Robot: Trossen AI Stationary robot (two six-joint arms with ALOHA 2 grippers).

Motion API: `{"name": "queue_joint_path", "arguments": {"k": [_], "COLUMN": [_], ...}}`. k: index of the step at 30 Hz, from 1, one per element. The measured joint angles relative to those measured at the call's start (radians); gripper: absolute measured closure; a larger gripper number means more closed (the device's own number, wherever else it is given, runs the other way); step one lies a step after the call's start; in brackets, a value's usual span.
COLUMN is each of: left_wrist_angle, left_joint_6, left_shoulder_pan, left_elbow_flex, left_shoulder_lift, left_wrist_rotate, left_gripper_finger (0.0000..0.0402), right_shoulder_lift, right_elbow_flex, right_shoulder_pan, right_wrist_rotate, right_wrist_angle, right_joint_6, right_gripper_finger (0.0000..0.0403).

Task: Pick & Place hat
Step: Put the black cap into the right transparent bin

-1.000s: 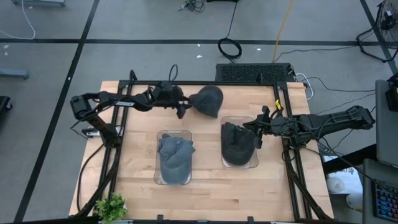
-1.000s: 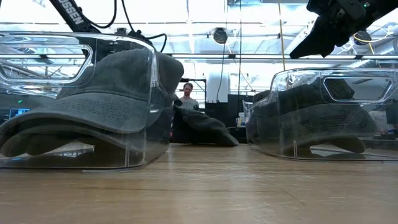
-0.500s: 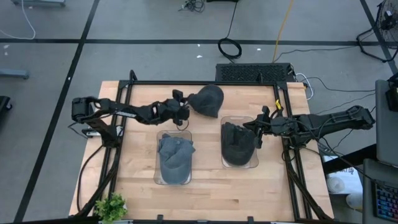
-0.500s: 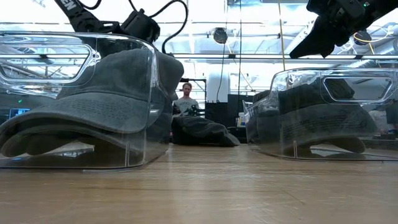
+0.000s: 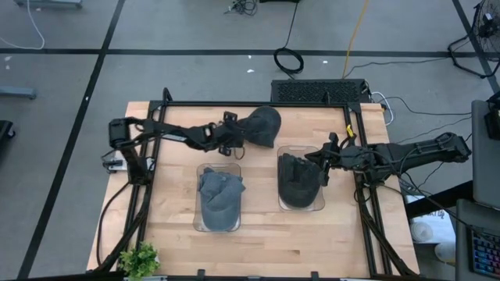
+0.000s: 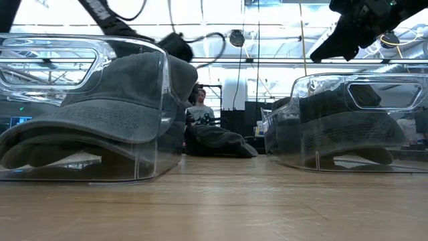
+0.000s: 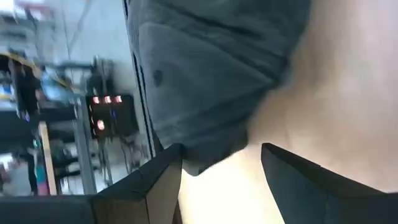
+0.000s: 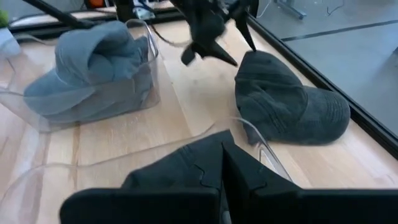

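Note:
A dark grey hat (image 5: 263,125) lies loose on the wood near the table's far edge, crown up, also seen in the left wrist view (image 7: 211,74) and the right wrist view (image 8: 289,102). My left gripper (image 5: 234,139) hovers open just left of it. In its wrist view the fingers (image 7: 165,183) stand either side of the hat's nearest edge, and I see no touch. My right gripper (image 5: 322,167) is shut (image 8: 224,165) and waits above the right bin's far right corner.
Two clear bins stand mid-table: the left bin (image 5: 198,168) holds a blue-grey hat (image 5: 219,195), the right bin (image 5: 281,151) a dark hat (image 5: 298,179). A small plant (image 5: 139,259) sits at the near left corner. A person (image 6: 199,107) sits in the room behind.
My left arm has swung, and its gripper has shifted a little toward the table's right, staying close beside the loose hat. The hat and my right arm have kept still.

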Motion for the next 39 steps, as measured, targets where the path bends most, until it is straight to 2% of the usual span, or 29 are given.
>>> {"name": "queue_joint_path", "arguments": {"k": [4, 7, 10, 17, 22, 26, 32, 35, 39], "left_wrist_angle": [-0.032, -0.029, -0.005, 0.057, 0.084, 0.096, 0.079, 0.063, 0.011], "left_joint_6": [-0.025, 0.009, 0.012, -0.006, -0.012, -0.037, -0.051, -0.029, 0.119], "left_shoulder_pan": [0.005, 0.006, 0.005, 0.017, 0.042, 0.058, 0.037, 0.004, -0.058], "left_elbow_flex": [0.114, 0.159, 0.172, 0.173, 0.173, 0.172, 0.172, 0.172, 0.172], "left_shoulder_lift": [0.083, 0.111, 0.119, 0.121, 0.136, 0.173, 0.195, 0.149, 0.021], "left_wrist_rotate": [-0.076, -0.092, -0.065, 0.085, 0.09, 0.097, 0.082, 0.063, 0.071], "left_gripper_finger": [0.0172, 0.0172, 0.0172, 0.0172, 0.0177, 0.0223, 0.0381, 0.0388, 0.0395], "right_shoulder_lift": [0.0, 0.0, 0.0, 0.0, 0.0, 0.0, 0.0, 0.0, 0.0], "right_elbow_flex": [0.0, 0.0, 0.0, 0.0, 0.0, 0.0, 0.0, 0.0, 0.0], "right_shoulder_pan": [0.0, 0.0, 0.0, 0.0, 0.0, 0.0, 0.0, 0.0, -0.002], "right_wrist_rotate": [0.0, 0.0, 0.0, 0.0, 0.0, 0.0, 0.0, 0.001, 0.003], "right_wrist_angle": [0.011, 0.012, 0.012, 0.003, 0.003, 0.003, 0.004, 0.004, 0.015], "right_joint_6": [0.0, 0.0, -0.005, -0.018, -0.019, -0.019, -0.015, -0.004, 0.009], "right_gripper_finger": [0.0403, 0.0403, 0.0403, 0.0403, 0.0403, 0.0403, 0.0403, 0.0403, 0.0403]}}
